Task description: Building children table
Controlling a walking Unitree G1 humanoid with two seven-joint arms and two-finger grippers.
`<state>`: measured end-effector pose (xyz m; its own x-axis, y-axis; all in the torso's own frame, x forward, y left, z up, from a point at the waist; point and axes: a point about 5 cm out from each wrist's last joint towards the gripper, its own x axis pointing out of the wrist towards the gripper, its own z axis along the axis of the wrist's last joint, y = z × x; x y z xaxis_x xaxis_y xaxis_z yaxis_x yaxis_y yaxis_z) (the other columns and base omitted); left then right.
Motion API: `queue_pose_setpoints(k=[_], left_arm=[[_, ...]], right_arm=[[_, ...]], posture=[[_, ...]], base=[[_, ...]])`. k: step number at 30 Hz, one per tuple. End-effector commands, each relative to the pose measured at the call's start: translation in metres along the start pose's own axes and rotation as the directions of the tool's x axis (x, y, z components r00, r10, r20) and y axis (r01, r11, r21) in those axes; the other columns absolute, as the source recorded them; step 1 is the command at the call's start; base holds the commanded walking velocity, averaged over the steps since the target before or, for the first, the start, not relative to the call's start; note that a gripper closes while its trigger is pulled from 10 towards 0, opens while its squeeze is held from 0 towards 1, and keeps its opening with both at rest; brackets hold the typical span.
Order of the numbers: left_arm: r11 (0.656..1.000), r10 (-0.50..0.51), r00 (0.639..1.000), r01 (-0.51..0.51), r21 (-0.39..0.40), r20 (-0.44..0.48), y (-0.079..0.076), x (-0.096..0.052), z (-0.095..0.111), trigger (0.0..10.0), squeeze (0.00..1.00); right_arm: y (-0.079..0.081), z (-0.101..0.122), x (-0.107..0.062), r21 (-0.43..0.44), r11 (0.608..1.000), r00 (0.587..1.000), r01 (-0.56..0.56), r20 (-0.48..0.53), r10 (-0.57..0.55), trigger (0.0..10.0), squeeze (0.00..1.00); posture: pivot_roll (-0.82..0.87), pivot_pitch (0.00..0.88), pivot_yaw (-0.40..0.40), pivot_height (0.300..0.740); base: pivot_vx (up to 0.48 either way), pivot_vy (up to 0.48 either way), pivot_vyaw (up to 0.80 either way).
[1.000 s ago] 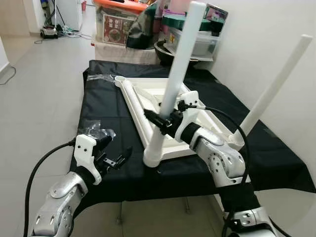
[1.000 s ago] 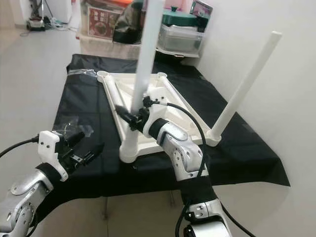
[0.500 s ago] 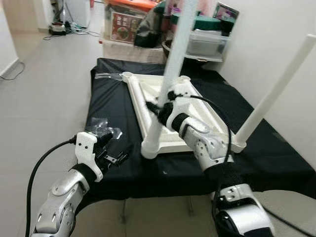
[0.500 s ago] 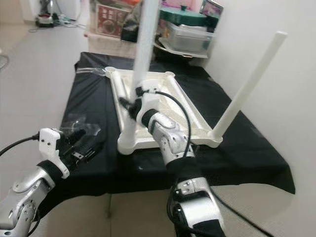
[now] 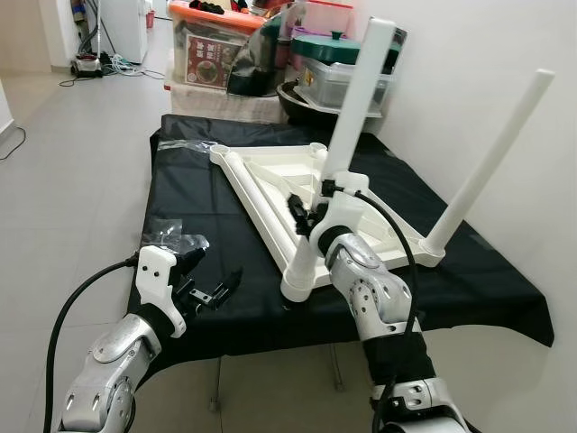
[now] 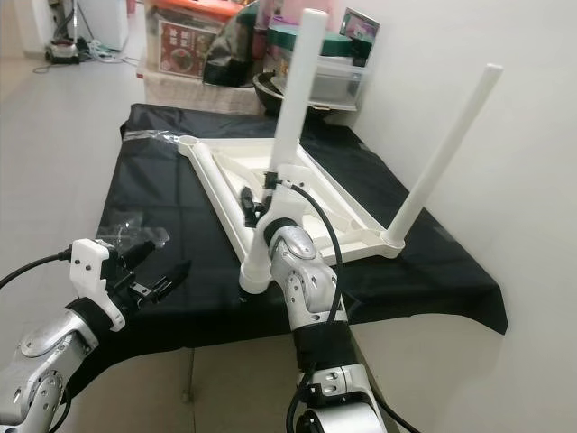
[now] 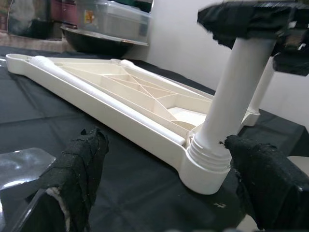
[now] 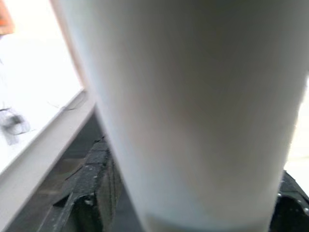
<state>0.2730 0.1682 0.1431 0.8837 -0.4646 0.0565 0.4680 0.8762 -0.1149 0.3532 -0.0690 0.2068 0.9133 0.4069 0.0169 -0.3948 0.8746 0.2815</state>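
**Leg seating at near corner, right gripper on the leg**

Since a second ago, the head camera has shifted and the gripped leg now reads less steeply tilted; the left arm looks unchanged.

White plastic children's tabletop (image 5: pixel 270 185) lies upside down, ribbed underside up, on the black cloth-covered work table (image 5: pixel 189 203). One white tubular leg (image 5: pixel 347 135) stands in the near-corner socket, leaning away from the robot. A second white leg (image 5: pixel 491 162) stands in the right corner socket. Two far sockets appear empty.

Right gripper (image 5: pixel 304 214) pinches the near leg low on its shaft. Left gripper (image 5: pixel 216 290) hovers spread, beside the near corner, holding nothing. Crumpled clear plastic bag (image 5: pixel 176 239) lies near it.

Risk: threads visible at the base suggest incomplete seating; twisting off-axis could cross-thread or slide the tabletop, since nothing braces it.
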Motion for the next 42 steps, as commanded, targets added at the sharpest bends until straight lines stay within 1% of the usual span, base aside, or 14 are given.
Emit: queue_pose_setpoints(k=[1, 11, 12, 16, 18, 20, 25, 28, 29, 32, 33, 34, 35, 42], left_arm=[[1.000, -0.007, 1.000, 0.007, -0.008, 0.002, -0.003, 0.003, 0.000, 10.0, 0.00], [1.000, -0.011, 1.000, 0.011, -0.007, 0.004, -0.004, 0.005, -0.001, 10.0, 0.00], [1.000, -0.007, 1.000, 0.007, -0.007, 0.006, -0.004, 0.005, -0.001, 10.0, 0.00], [1.000, -0.001, 1.000, 0.001, -0.008, 0.008, -0.005, 0.004, -0.001, 10.0, 0.00], [1.000, 0.001, 1.000, -0.001, -0.009, 0.011, -0.004, 0.003, -0.001, 10.0, 0.00], [1.000, -0.003, 1.000, 0.003, -0.011, 0.012, -0.005, 0.003, 0.000, 10.0, 0.00], [1.000, -0.008, 1.000, 0.008, -0.013, 0.011, -0.005, 0.002, 0.000, 10.0, 0.00], [1.000, -0.010, 1.000, 0.010, -0.012, 0.009, -0.004, 0.002, 0.000, 10.0, 0.00], [1.000, -0.010, 1.000, 0.010, -0.013, 0.009, -0.004, 0.002, 0.000, 10.0, 0.00], [1.000, -0.011, 1.000, 0.011, -0.012, 0.007, -0.003, 0.002, 0.000, 10.0, 0.00], [1.000, -0.011, 1.000, 0.011, -0.011, 0.006, -0.003, 0.002, 0.000, 10.0, 0.00], [1.000, -0.011, 1.000, 0.011, -0.011, 0.006, -0.003, 0.002, 0.000, 10.0, 0.00], [1.000, -0.010, 1.000, 0.010, -0.011, 0.006, -0.003, 0.002, -0.001, 10.0, 0.00], [1.000, -0.008, 1.000, 0.008, -0.009, 0.008, -0.003, 0.002, -0.001, 10.0, 0.00]], right_arm=[[0.018, 0.017, -0.004, -0.021, 0.968, 0.967, -0.251, 0.040, 0.252, 10.0, 0.00], [0.011, 0.011, -0.013, -0.179, 0.814, 0.833, -0.553, -0.088, 0.547, 10.0, 0.00], [0.006, 0.003, -0.004, -0.192, 0.837, 0.859, -0.512, -0.117, 0.498, 0.0, 0.00], [-0.005, -0.007, 0.009, -0.195, 0.899, 0.917, -0.392, -0.166, 0.364, 0.0, 0.00], [-0.045, -0.016, 0.019, -0.216, 0.972, 0.973, 0.087, -0.190, -0.130, 0.0, 0.00], [-0.083, -0.023, 0.004, -0.153, 0.841, 0.828, 0.519, -0.157, -0.539, 0.0, 0.00], [-0.095, -0.034, -0.019, -0.125, 0.728, 0.714, 0.675, -0.137, -0.686, 0.0, 0.00], [-0.075, -0.041, -0.020, -0.090, 0.789, 0.775, 0.607, -0.151, -0.614, 3.5, 0.00], [-0.062, -0.042, -0.017, -0.052, 0.833, 0.821, 0.551, -0.141, -0.553, 10.0, 0.00], [-0.042, -0.034, -0.009, 0.008, 0.913, 0.911, 0.409, -0.059, -0.408, 10.0, 0.00], [-0.040, -0.032, -0.008, 0.022, 0.921, 0.921, 0.388, -0.048, -0.387, 10.0, 1.00], [-0.040, -0.032, -0.008, 0.022, 0.921, 0.921, 0.388, -0.048, -0.387, 10.0, 1.00], [-0.036, -0.017, -0.001, 0.026, 0.965, 0.966, 0.260, -0.011, -0.260, 10.0, 0.00], [-0.012, 0.008, -0.007, -0.034, 0.955, 0.955, -0.296, 0.021, 0.297, 10.0, 0.00]], posture=[[0.17, 0.000, -0.199, 0.740], [0.18, 0.000, -0.211, 0.740], [0.19, 0.000, -0.216, 0.740], [0.19, 0.000, -0.219, 0.740], [0.19, 0.000, -0.213, 0.740], [0.18, 0.000, -0.209, 0.740], [0.18, 0.000, -0.199, 0.740], [0.17, 0.000, -0.197, 0.740], [0.17, 0.000, -0.191, 0.740], [0.17, 0.000, -0.189, 0.740], [0.17, 0.000, -0.191, 0.740], [0.17, 0.000, -0.191, 0.740], [0.17, 0.000, -0.194, 0.740], [0.18, 0.000, -0.198, 0.740]], base=[[0.000, 0.000, 0.00], [0.000, 0.000, 0.00], [0.000, 0.000, 0.00], [0.000, 0.000, 0.00], [0.000, 0.000, 0.00], [0.000, 0.000, 0.00], [0.000, 0.000, 0.00], [0.000, 0.000, 0.00], [0.000, 0.000, 0.00], [0.000, 0.000, 0.00], [0.000, 0.000, 0.00], [0.000, 0.000, 0.00], [0.000, 0.000, 0.00], [0.000, 0.000, 0.00]])
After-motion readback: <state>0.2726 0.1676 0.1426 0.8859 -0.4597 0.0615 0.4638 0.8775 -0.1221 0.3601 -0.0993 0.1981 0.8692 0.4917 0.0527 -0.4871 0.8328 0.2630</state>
